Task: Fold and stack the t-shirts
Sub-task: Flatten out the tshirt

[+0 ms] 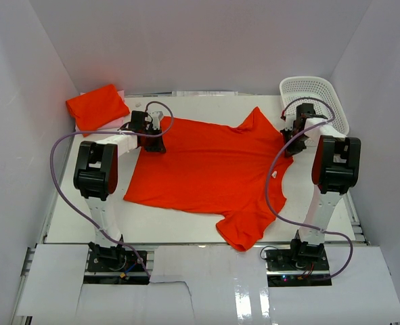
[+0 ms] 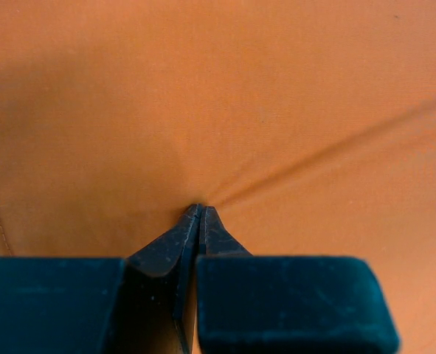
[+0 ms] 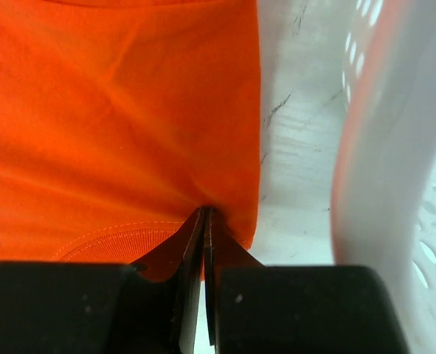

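At the far left corner of the white table lies a folded shirt, a compact orange-red bundle close beside the left gripper. Just to its right, the left gripper is down on the far left corner of the spread shirt, which lies flat across the middle of the table with its hem to the left, its collar to the right, one sleeve pointing to the far side and the other toward the near edge. In the left wrist view the left gripper has its fingertips pressed together on the spread shirt, and a crease runs out from the tips up to the right, so a small fold of cloth is pinched between them. Further right, the right gripper sits at the shirt's right edge, below the far sleeve and near the collar. In the right wrist view the right gripper has its fingers closed tight, nipping the spread shirt just inside its edge, with a ribbed band showing beside the tips. Bare table lies to the right of that edge, then the white mesh basket, which stands in the far right corner just beside the right arm.
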`<state>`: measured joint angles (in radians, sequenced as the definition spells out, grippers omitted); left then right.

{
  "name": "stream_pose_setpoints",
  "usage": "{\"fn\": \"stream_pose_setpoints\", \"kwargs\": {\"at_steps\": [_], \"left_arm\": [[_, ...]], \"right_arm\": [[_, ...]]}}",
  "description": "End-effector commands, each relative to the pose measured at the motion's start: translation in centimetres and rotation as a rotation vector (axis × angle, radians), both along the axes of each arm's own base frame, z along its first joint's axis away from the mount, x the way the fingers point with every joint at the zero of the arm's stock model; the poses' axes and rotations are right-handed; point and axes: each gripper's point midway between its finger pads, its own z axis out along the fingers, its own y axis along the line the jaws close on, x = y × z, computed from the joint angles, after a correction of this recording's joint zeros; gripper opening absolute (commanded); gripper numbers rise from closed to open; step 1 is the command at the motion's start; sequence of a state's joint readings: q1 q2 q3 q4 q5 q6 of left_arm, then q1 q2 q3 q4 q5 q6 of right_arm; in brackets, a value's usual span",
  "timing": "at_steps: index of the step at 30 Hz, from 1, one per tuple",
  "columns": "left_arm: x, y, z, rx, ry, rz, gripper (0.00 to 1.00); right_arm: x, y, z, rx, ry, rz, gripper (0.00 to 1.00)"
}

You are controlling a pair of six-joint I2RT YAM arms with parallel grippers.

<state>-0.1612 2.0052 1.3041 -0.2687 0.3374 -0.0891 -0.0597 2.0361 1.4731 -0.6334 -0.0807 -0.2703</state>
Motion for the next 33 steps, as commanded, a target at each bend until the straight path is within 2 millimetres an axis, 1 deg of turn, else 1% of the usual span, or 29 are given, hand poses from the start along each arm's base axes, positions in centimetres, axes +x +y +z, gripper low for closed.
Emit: {"fn": "stream_pose_setpoints", "kwargs": {"at_steps": [1,3,4,6,7,9,10,12,13,15,16,17,18,19,20,21,22,23,24,25,26,27,28,29,30,31,32,33], "left_arm": [[-0.4,1.0,-0.8,0.051,0.014,0.017,0.14],[-0.1,0.9,-0.6,0.047,0.010,0.016,0.14],[-0.1,0.7,-0.5,0.036,0.011,0.010,0.13],[0.0,0.4,-0.2,0.018,0.016,0.009,0.12],[0.1,0.2,0.3,0.008,0.013,0.007,0.11],[-0.1,-0.1,1.0,-0.012,0.017,0.006,0.11],[0.0,-0.2,2.1,-0.020,0.004,0.008,0.10],[0.0,-0.1,3.3,-0.019,-0.014,0.016,0.09],[0.0,0.0,4.8,-0.024,-0.046,0.024,0.09],[0.0,0.3,6.4,-0.015,-0.084,0.040,0.10],[-0.1,0.4,7.2,-0.016,-0.099,0.047,0.10],[-0.1,0.6,9.1,-0.021,-0.137,0.051,0.10],[-0.2,0.6,9.8,-0.021,-0.147,0.051,0.11],[-0.3,0.6,10.7,-0.025,-0.158,0.058,0.11],[-0.2,0.7,12.1,-0.024,-0.186,0.065,0.11],[-0.2,0.8,12.6,-0.022,-0.192,0.071,0.13],[-0.5,1.0,12.8,-0.018,-0.182,0.078,0.13],[-0.4,1.0,13.3,-0.020,-0.186,0.081,0.13],[-0.5,1.0,13.2,-0.017,-0.178,0.084,0.13],[-0.9,1.1,12.9,-0.014,-0.154,0.085,0.14],[-1.2,1.1,12.8,-0.016,-0.139,0.087,0.14],[-2.0,1.1,12.2,-0.017,-0.109,0.087,0.14],[-2.5,1.2,11.9,-0.017,-0.094,0.094,0.15],[-2.9,1.2,11.6,-0.022,-0.078,0.101,0.16],[-3.8,1.1,10.8,-0.022,-0.055,0.097,0.16],[-4.0,1.3,10.2,-0.012,-0.045,0.102,0.18],[-4.2,1.4,9.7,-0.004,-0.034,0.105,0.19],[-4.3,1.5,8.7,0.007,-0.018,0.098,0.20]], "right_arm": [[0.8,-0.5,0.0,-0.026,0.010,0.020,0.08],[1.1,-0.2,0.0,-0.012,0.012,0.026,0.08],[1.5,-0.1,0.4,-0.008,0.001,0.027,0.08],[1.7,0.2,1.2,0.007,-0.011,0.033,0.08],[1.8,0.3,1.6,0.011,-0.017,0.036,0.08],[1.6,0.8,3.0,0.027,-0.038,0.046,0.08],[1.2,1.0,3.9,0.028,-0.058,0.057,0.08],[0.9,1.3,4.9,0.025,-0.087,0.068,0.08],[0.8,1.4,6.2,0.018,-0.122,0.079,0.08],[0.0,1.7,6.5,0.017,-0.128,0.093,0.09],[-0.1,1.9,7.4,0.014,-0.152,0.102,0.12],[-0.2,2.0,7.6,0.013,-0.154,0.112,0.14],[-0.5,2.1,7.8,0.016,-0.154,0.116,0.17],[-0.5,2.3,8.2,0.020,-0.163,0.123,0.22],[-0.3,2.5,8.5,0.024,-0.174,0.133,0.25],[-0.2,2.7,8.5,0.032,-0.173,0.139,0.28],[-0.1,2.9,8.4,0.041,-0.167,0.146,0.34],[-0.1,3.1,8.3,0.048,-0.158,0.148,0.36],[0.2,3.7,8.5,0.070,-0.155,0.157,0.38],[-0.6,4.3,8.0,0.088,-0.114,0.167,0.43],[-0.9,4.8,7.9,0.116,-0.104,0.173,0.47],[-1.7,5.5,7.3,0.126,-0.082,0.184,0.52],[-2.1,7.1,7.5,0.127,-0.092,0.226,0.60],[-2.4,7.5,7.3,0.111,-0.092,0.235,0.62],[-2.8,7.9,7.0,0.101,-0.091,0.245,0.69],[-3.6,8.8,6.5,0.094,-0.082,0.269,0.72],[-3.5,9.0,6.3,0.079,-0.092,0.276,0.75],[-3.6,9.2,6.0,0.073,-0.088,0.283,0.77]]}}
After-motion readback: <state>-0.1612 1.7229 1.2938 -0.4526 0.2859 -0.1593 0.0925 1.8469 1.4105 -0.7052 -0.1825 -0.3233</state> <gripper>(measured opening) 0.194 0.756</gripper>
